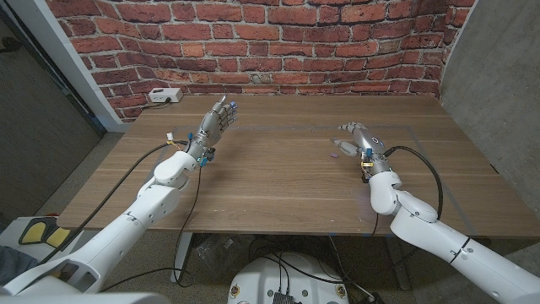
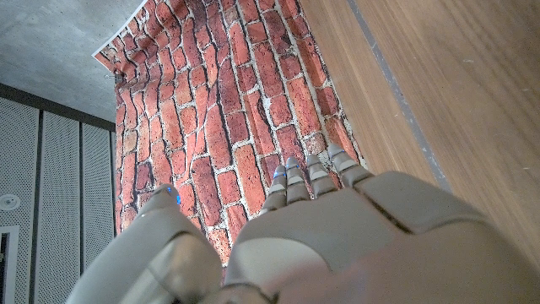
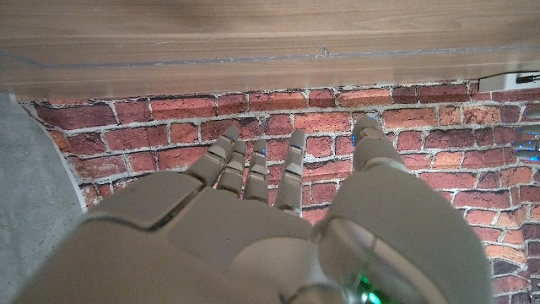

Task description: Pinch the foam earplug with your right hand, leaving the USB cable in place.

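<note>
The right hand [image 1: 359, 138] hovers low over the wooden table [image 1: 278, 190], its fingers stretched out and slightly apart with nothing between them. The right wrist view shows the same: the fingers [image 3: 291, 165] are straight and spread, and the thumb stands off to one side, so the hand is open and empty.

Just beside the fingertips, on the side nearer the robot, lies a small pale pinkish thing that I take to be the foam earplug [image 1: 342, 153] (it is too small to be sure of its shape). It looks close to the hand but not touched by it. I cannot make out the USB cable anywhere near this hand.

The left hand [image 1: 213, 125] is held up well away across the table, its fingers level and apart, holding nothing. A white power strip [image 1: 164, 95] sits beyond it, at the table's far corner.

By my judgement the task is at the approach, and no pinch has been made yet. The next move calls for bringing the thumb and one fingertip down on either side of the earplug and closing them gently, since foam squashes and can roll away. The hand should come down with care, so that nothing lying near the earplug is dragged.
</note>
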Available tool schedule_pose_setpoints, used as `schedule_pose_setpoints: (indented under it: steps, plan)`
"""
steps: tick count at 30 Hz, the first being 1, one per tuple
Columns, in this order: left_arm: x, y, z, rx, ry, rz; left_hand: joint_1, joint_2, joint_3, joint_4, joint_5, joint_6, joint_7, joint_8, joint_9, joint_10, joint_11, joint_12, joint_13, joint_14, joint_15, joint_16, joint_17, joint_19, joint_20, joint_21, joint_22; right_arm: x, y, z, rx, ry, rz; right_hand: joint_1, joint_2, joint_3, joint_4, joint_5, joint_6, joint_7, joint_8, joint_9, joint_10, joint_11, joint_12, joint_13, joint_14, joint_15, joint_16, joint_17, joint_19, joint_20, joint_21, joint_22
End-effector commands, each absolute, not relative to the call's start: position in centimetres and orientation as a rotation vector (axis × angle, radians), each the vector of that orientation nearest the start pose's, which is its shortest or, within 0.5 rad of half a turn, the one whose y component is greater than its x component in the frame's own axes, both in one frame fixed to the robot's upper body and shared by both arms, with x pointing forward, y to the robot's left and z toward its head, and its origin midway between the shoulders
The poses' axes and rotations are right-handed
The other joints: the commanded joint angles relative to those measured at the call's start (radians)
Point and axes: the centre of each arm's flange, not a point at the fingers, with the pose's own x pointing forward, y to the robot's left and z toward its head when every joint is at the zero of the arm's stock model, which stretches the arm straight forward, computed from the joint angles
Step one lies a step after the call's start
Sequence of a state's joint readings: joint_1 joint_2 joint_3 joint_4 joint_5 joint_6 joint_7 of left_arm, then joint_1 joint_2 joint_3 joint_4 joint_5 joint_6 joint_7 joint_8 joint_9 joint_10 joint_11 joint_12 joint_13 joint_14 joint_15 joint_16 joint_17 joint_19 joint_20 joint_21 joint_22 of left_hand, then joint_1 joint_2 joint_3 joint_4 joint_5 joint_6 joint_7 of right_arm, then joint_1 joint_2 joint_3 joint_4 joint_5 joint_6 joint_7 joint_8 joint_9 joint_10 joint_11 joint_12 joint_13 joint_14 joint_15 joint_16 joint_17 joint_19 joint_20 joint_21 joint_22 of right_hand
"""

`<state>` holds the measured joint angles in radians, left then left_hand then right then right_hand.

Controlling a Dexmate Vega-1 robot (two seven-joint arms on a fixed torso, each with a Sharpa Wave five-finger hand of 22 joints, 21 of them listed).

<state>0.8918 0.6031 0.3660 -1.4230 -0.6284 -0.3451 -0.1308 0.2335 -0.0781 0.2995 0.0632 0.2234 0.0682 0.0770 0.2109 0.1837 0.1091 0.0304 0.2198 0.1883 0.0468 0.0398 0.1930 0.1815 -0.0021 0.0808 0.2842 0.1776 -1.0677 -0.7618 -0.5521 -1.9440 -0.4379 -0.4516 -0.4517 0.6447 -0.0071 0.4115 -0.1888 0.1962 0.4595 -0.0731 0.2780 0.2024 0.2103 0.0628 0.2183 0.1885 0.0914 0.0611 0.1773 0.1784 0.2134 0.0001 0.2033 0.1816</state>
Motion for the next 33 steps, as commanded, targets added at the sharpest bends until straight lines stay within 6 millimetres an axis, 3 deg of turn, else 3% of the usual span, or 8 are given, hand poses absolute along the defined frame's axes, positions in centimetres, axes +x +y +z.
schedule_pose_setpoints:
  steps: [1, 19, 33]
  plan:
    - [61.5, 28.4, -1.1, 0.082, -0.685, -0.343, 0.006, -0.003, -0.003, 0.003, 0.008, 0.01, 0.002, 0.004, 0.002, 0.01, 0.0, 0.003, 0.005, 0.007, 0.0, 0.002, 0.002, -0.001, 0.006, -0.005, 0.003, 55.3, -22.3, -6.0, -1.228, -0.521, -0.316, 0.024, -0.005, 0.009, 0.002, 0.006, 0.01, -0.007, 0.006, 0.004, -0.008, -0.002, -0.002, 0.006, -0.009, 0.005, -0.001, 0.002, -0.011, 0.0, -0.003, 0.001]
    - [60.7, 28.8, -2.0, 0.067, -0.685, -0.336, 0.01, 0.003, -0.003, 0.003, 0.008, 0.021, 0.0, 0.004, 0.002, 0.018, 0.0, 0.003, 0.005, 0.015, -0.002, 0.003, 0.002, 0.004, 0.01, -0.009, 0.003, 57.2, -22.1, -7.5, -1.289, -0.419, -0.29, 0.054, -0.014, 0.01, 0.01, 0.006, 0.044, -0.016, 0.018, 0.005, 0.01, -0.002, 0.006, 0.006, -0.002, 0.002, 0.006, 0.002, -0.012, 0.003, -0.001, 0.002]
    - [60.7, 28.9, -1.9, 0.067, -0.683, -0.335, 0.013, 0.006, -0.003, 0.002, 0.008, 0.03, -0.002, 0.005, 0.002, 0.023, -0.002, 0.003, 0.005, 0.021, -0.003, 0.003, 0.002, 0.008, 0.017, -0.012, 0.003, 58.2, -22.3, -8.6, -1.312, -0.422, -0.334, 0.074, -0.022, 0.004, 0.02, 0.004, 0.093, -0.027, 0.034, 0.007, 0.052, -0.015, 0.021, 0.006, 0.041, -0.009, 0.019, 0.003, 0.018, 0.002, 0.011, 0.004]
